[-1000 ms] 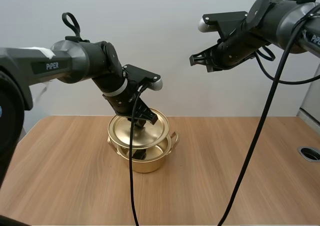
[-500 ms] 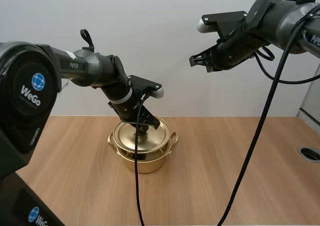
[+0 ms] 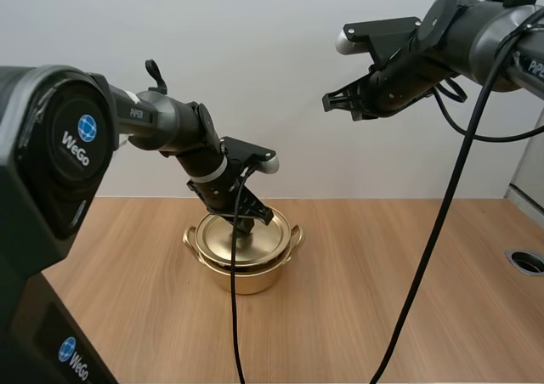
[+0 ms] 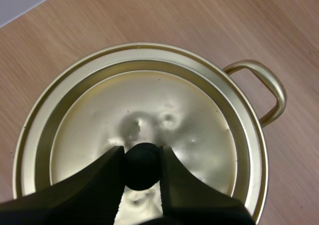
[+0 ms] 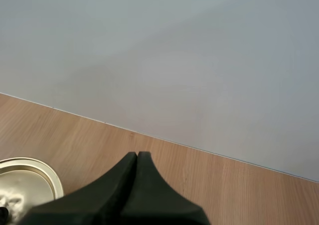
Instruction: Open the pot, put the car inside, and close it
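Pinching the lid knob [image 4: 142, 165] in the left wrist view, left fingers [image 4: 115, 161]; right fingers [image 5: 136, 159] together.

One pot [image 3: 248, 279], one lid [image 4: 174, 100], one knob [image 4: 142, 165], two handles [image 4: 264, 85], one table [image 3: 382, 273].

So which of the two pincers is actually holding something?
The left pincer: it pinches the black knob of the gold lid. The right pincer is shut on nothing, raised high above the table.

High view, 9 o'clock: "WeGo" in white under a blue globe mark on the left arm's round joint cover [image 3: 64, 142]. 7 o'clock: "WeGo" again on the lower housing [image 3: 61, 350]. "PiPER" on the left forearm [image 3: 136, 110]. 3 o'clock: right arm [image 3: 531, 61], lettering cut off, "PiP".
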`<action>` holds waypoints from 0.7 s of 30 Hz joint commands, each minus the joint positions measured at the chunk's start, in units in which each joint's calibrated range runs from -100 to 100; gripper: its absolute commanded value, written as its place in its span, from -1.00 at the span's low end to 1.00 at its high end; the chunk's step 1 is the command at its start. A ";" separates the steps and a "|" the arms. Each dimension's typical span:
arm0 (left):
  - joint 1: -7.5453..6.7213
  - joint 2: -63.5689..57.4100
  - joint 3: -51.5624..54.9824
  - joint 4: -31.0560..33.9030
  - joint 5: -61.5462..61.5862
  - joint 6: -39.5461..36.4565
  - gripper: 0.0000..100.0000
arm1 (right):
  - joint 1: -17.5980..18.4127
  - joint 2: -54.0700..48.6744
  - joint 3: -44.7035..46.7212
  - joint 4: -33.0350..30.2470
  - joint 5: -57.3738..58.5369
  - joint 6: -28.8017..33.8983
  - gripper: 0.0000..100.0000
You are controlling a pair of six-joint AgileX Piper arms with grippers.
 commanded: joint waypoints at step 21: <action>-0.03 0.07 0.02 -0.94 2.66 0.22 0.48 | -0.01 0.02 -0.01 -0.01 0.13 -0.25 -1.00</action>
